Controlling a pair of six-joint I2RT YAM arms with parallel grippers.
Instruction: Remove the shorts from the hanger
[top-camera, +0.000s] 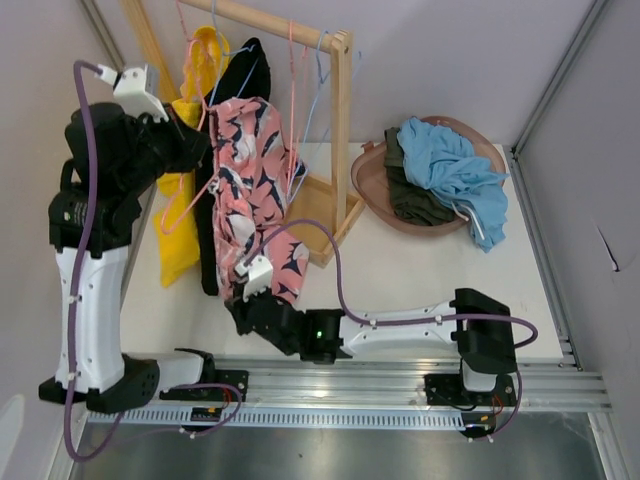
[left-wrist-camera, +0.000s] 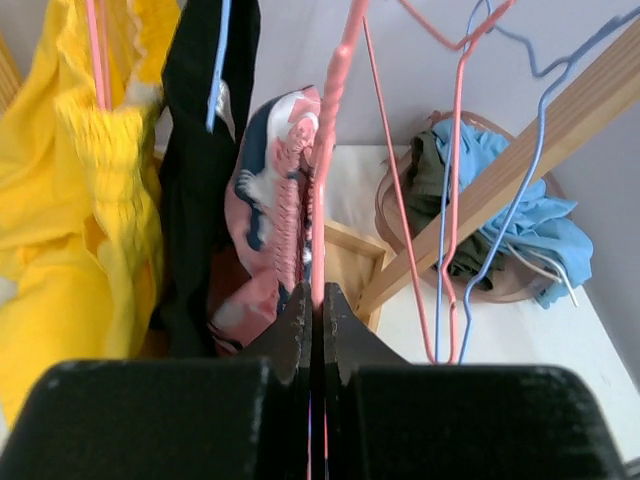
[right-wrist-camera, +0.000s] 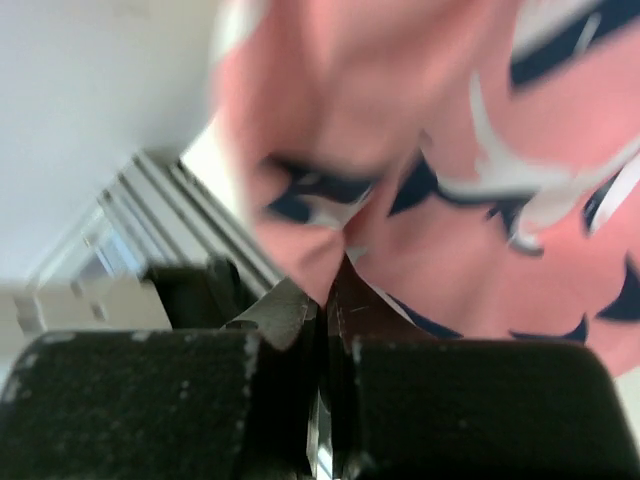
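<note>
The shorts (top-camera: 255, 180), pink with a navy and white print, hang from a pink wire hanger (left-wrist-camera: 335, 120) held off the wooden rack (top-camera: 342, 130). My left gripper (top-camera: 200, 150) is raised beside the rack and shut on the hanger's wire; in the left wrist view the wire runs straight up from between the jaws of that gripper (left-wrist-camera: 318, 300), with the shorts (left-wrist-camera: 280, 190) just behind. My right gripper (top-camera: 243, 285) sits low under the garment, shut on the bottom hem. Seen from the right wrist, the shorts (right-wrist-camera: 450, 150) fill the upper right of the frame and a fold is pinched in that gripper (right-wrist-camera: 328, 298).
A yellow garment (top-camera: 185, 180) and a black one (top-camera: 240, 70) hang left of the shorts. Empty pink and blue hangers (left-wrist-camera: 455, 200) dangle to their right. A brown basket (top-camera: 372, 185) of blue and dark green clothes sits at the back right. The rack's wooden base (top-camera: 320, 225) lies behind the shorts.
</note>
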